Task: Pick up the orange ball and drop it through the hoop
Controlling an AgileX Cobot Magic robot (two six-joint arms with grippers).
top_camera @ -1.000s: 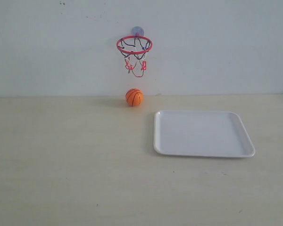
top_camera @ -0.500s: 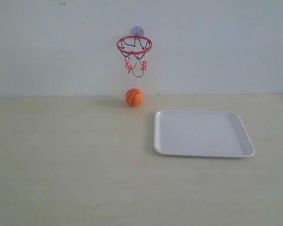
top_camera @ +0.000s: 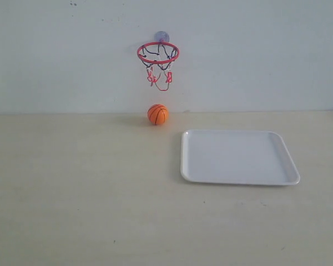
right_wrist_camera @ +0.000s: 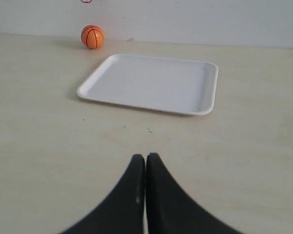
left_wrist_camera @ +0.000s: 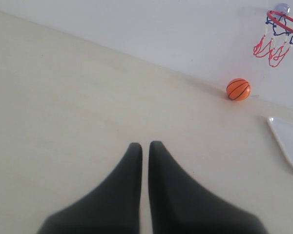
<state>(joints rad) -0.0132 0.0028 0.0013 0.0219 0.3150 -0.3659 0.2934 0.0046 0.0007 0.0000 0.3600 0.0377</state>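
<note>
As orange ball (top_camera: 158,114) rests below hoop (top_camera: 158,62), tray (top_camera: 238,157) near

Lab-type setup: pale tabletop (top_camera: 72,210) w/ plain wall (top_camera: 266,50).

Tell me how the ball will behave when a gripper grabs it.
The ball is round and sits free on the table, so a nudge would likely roll it. The wall just behind may stop it. Being small, it is probably light.
</note>
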